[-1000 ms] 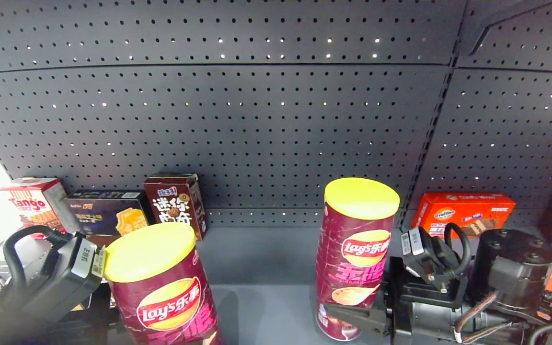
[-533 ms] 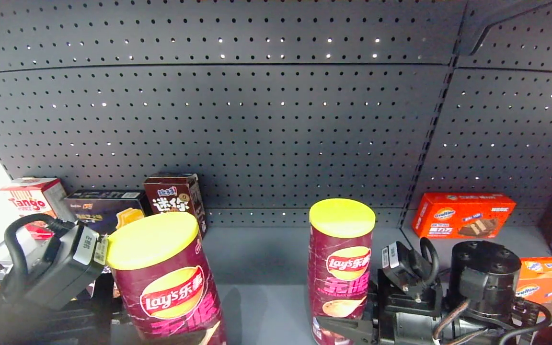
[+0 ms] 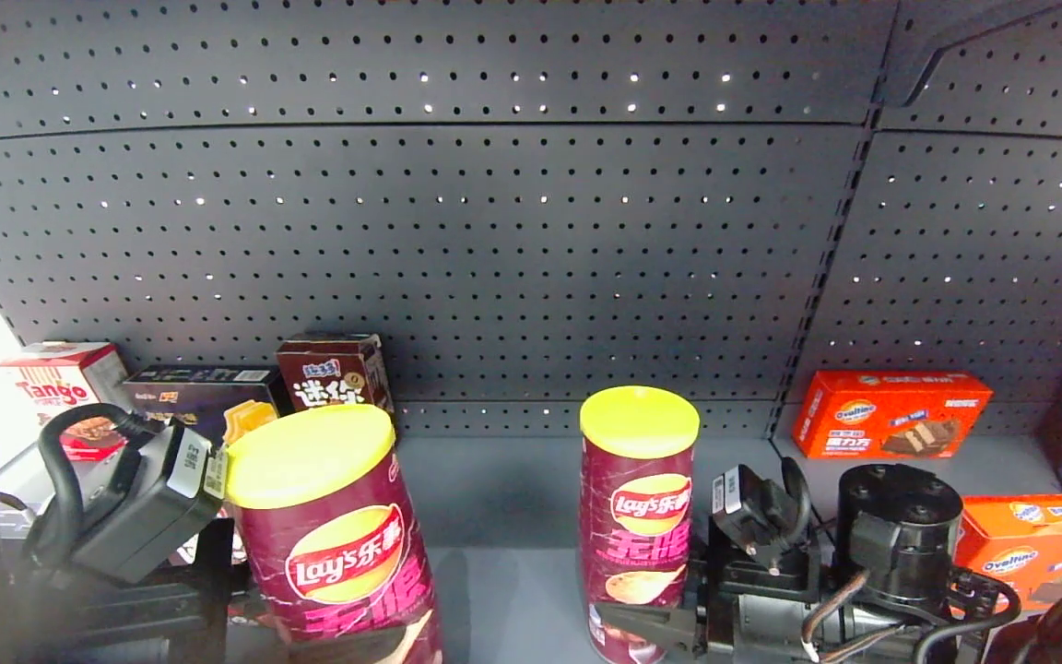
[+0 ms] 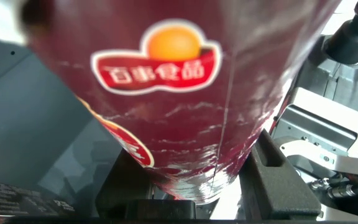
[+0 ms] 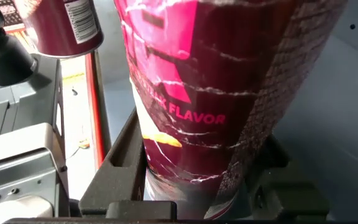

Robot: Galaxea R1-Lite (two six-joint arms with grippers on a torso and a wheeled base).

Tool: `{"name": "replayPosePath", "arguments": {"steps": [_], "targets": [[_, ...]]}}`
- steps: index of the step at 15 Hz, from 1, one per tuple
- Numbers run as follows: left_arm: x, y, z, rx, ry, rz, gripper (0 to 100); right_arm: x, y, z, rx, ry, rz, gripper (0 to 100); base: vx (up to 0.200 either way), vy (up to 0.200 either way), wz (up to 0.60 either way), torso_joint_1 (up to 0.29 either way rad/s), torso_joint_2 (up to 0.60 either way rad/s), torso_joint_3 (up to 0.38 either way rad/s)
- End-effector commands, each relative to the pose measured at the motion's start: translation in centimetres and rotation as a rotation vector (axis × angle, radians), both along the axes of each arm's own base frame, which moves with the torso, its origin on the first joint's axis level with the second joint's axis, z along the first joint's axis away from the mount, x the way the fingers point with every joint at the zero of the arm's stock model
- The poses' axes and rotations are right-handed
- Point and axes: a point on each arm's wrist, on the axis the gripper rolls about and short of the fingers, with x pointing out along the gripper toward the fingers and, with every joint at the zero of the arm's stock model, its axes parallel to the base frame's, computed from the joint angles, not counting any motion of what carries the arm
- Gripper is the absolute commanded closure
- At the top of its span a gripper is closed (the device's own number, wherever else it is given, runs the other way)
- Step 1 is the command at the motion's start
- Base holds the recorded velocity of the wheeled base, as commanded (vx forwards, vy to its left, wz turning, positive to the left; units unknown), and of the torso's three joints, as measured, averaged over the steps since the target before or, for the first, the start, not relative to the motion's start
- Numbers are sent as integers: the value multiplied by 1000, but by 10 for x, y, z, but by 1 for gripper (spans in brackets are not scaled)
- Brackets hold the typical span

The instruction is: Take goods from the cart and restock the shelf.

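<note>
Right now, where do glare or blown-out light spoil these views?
Head view: white washout at the left edge; light dots pierce the pegboard. Left wrist view: sheen streaks the left chips can. Right wrist view: milder gloss on the right chips can.

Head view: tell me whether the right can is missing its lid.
No, a yellow lid sits closed on top of the right can.

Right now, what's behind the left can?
Behind the left can stand a brown box and a black box, against the pegboard. The can covers their lower parts.
</note>
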Motion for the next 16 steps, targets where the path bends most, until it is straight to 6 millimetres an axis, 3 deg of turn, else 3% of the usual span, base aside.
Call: {"name": "replayPosePath", "arguments": {"steps": [1, 3, 4, 8, 11, 14, 16], "targets": [[1, 0, -1, 3, 5, -1, 100, 2, 2, -6, -11, 14, 1, 100, 0, 0, 0, 0, 0, 0], [1, -1, -2, 4, 8, -1, 100, 2, 3, -6, -12, 15, 3, 100, 0, 0, 0, 0, 0, 0], [1, 0, -2, 5, 9, -1, 100, 2, 2, -6, -13, 15, 5, 0, 0, 0, 0, 0, 0, 0], [0, 0, -2, 5, 9, -1, 100, -1, -1, -5, -14, 13, 0, 0, 0, 0, 0, 0, 0, 0], [0, 0, -2, 4, 8, -1, 100, -14, -13, 2, -9, 7, -3, 0, 0, 0, 0, 0, 0, 0], [0, 0, -1, 3, 6, -1, 100, -39, -35, 21, 23, -34, -16, 0, 0, 0, 0, 0, 0, 0], [0, 0, -1, 3, 5, 1, 100, -44, -57, 40, 68, -112, -107, 0, 0, 0, 0, 0, 0, 0]]}}
